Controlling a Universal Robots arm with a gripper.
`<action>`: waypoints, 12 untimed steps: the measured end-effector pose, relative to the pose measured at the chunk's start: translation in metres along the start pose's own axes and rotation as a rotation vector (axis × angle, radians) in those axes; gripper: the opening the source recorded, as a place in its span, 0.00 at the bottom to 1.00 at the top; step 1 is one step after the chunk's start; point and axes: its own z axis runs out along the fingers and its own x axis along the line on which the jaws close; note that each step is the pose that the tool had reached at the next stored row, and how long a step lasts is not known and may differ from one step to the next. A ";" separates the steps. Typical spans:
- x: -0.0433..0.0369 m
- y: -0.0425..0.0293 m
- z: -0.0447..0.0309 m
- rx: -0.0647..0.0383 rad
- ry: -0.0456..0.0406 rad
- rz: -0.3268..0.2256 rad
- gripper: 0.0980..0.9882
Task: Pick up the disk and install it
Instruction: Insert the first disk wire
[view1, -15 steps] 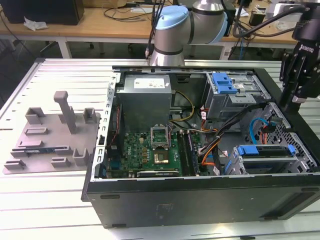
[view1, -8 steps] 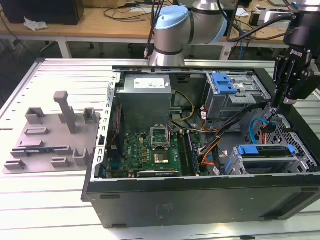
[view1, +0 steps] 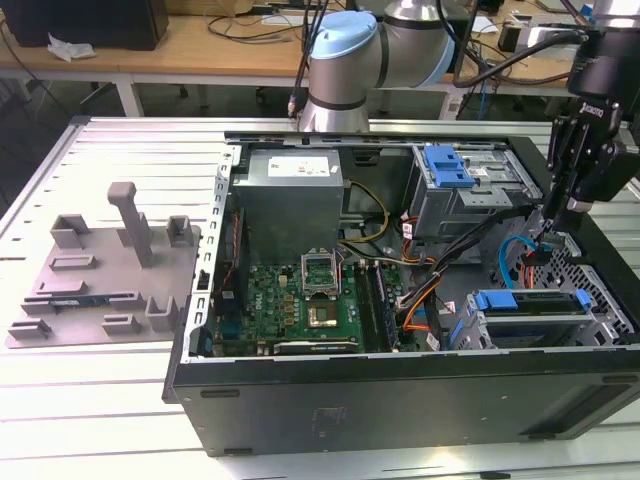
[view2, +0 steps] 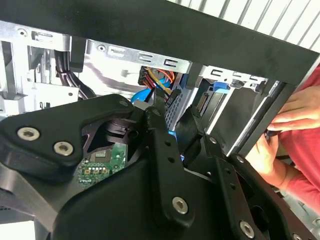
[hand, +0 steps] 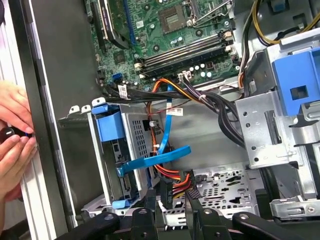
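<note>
you're working over a ribbed metal surface (view1: 90, 400) beside lab benches. your end effector (hand: 172, 197) is half open and empty above a black cable connector (hand: 176, 186), with the disk (view1: 530, 303) sitting caged just beside it.

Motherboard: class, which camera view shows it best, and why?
The exterior view: most of the motherboard lies open inside the case. The first wrist view crops it to one part; the second wrist view shows a small patch behind the pincer.

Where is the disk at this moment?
The disk sits in the drive cage at the computer case's corner on the exterior view's right, just below the gripper. In the first wrist view it stands beside the orange cables.
</note>
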 end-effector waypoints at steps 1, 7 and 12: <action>-0.0004 -0.0001 0.0007 -0.001 0.0018 0.003 0.30; -0.0030 -0.0006 0.0074 -0.002 0.0145 0.017 0.30; -0.0029 -0.0008 0.0100 0.003 0.0354 0.019 0.30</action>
